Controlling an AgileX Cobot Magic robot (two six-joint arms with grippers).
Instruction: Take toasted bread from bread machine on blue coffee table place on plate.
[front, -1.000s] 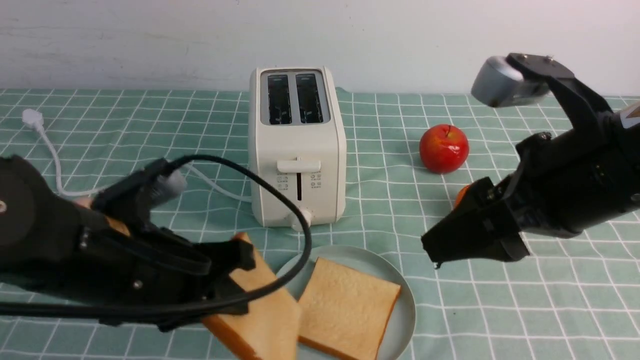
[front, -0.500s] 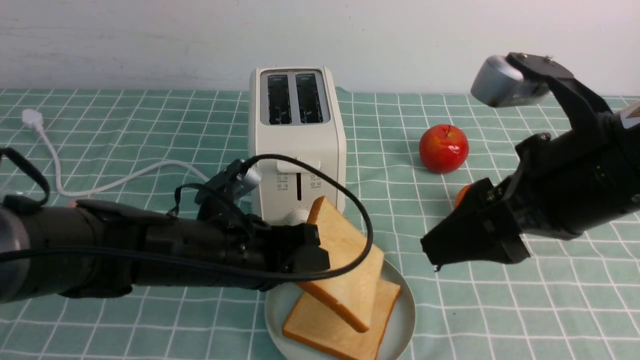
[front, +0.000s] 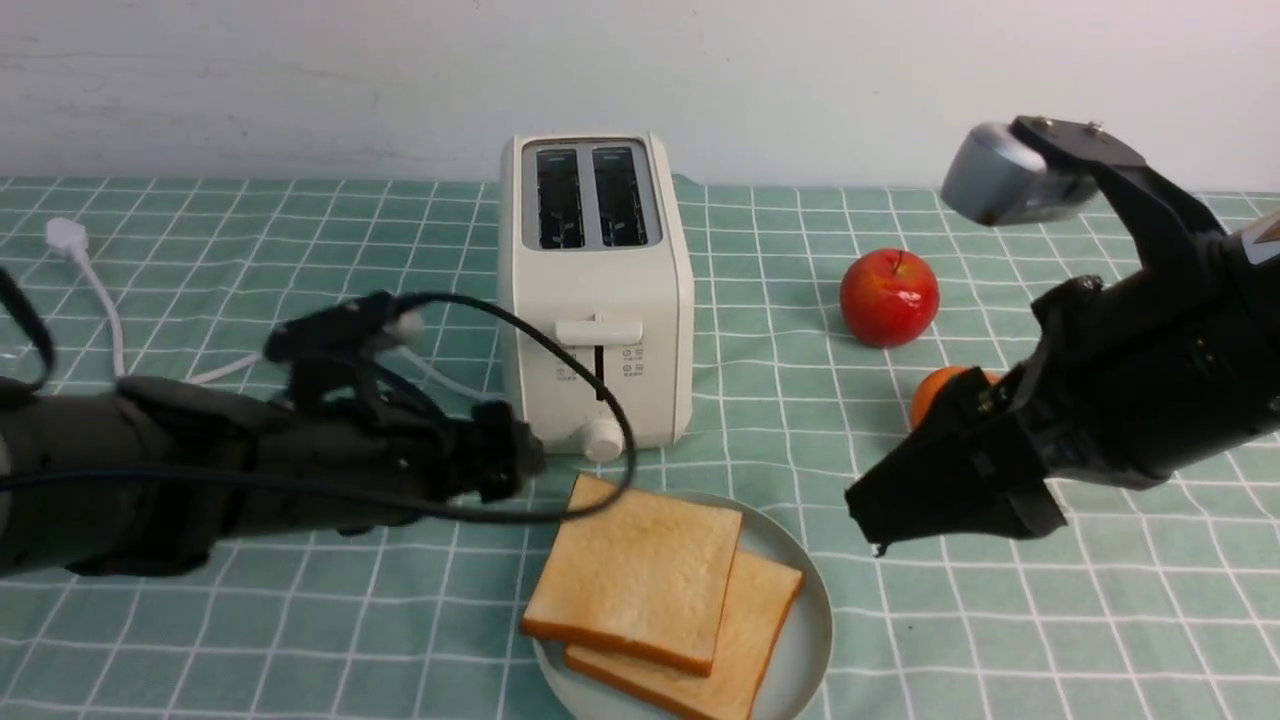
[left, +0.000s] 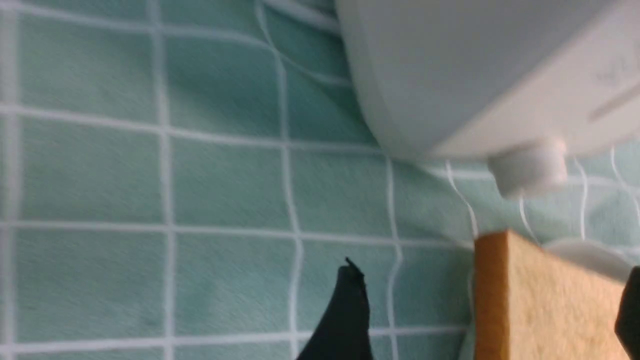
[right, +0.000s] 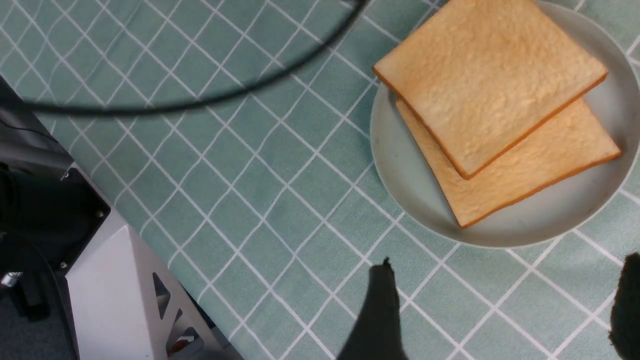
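So the toaster sits just beyond the left jaws, which are spread wide with nothing gripped, and the right jaws are wide open and empty too. The plate is between the two pairs, with both toast slices on it, one overlapping the other.

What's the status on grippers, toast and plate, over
Both grippers open, empty. Two toast slices overlapping on plate, upper one jutting past the rim. Nothing seen blocking the plate.
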